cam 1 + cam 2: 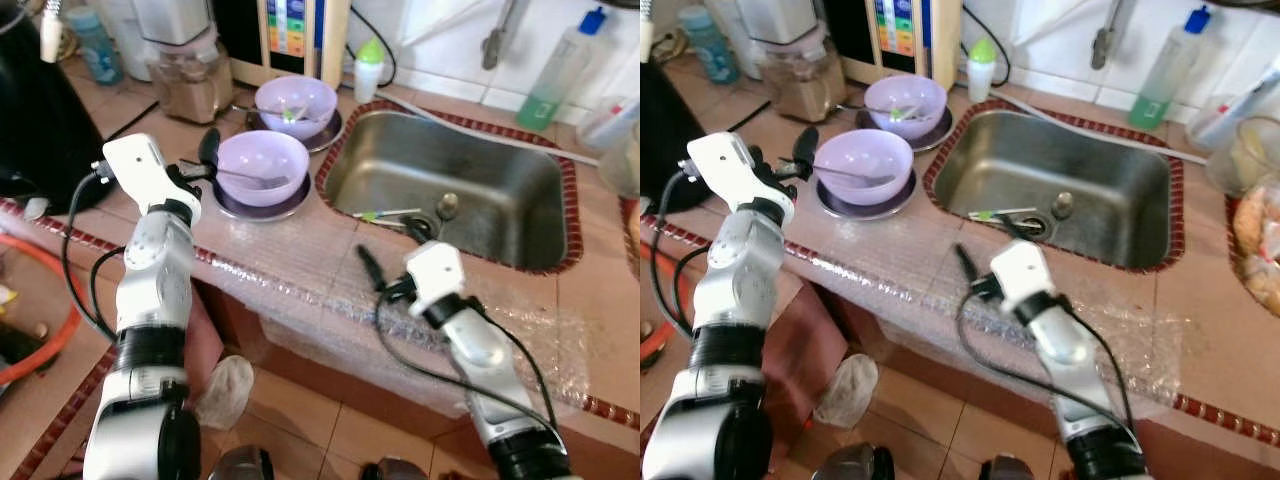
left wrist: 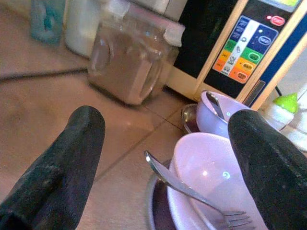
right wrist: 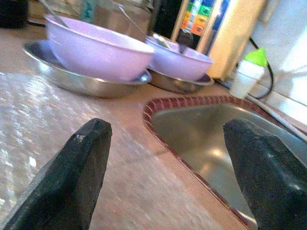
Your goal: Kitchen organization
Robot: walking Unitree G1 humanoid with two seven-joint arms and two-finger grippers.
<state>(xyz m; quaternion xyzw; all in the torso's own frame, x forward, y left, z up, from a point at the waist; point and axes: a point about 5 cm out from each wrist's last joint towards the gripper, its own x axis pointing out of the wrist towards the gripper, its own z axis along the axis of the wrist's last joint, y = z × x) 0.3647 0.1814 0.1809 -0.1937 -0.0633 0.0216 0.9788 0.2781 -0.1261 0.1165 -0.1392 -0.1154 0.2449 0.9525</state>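
Bowl (image 1: pixel 262 167) beside left gripper (image 1: pixel 205 160), fingers spread, empty.

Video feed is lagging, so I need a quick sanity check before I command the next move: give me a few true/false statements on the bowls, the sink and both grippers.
1. The near bowl has a fork in it. True.
2. The left gripper is shut on the near bowl's rim. False: its fingers are open, beside the bowl.
3. Each bowl sits on a metal plate. True.
4. The far bowl is inside the sink. False: it stands on the counter, left of the sink.
5. The right gripper holds a utensil. False: it is open and empty, over the counter's front edge near the sink.
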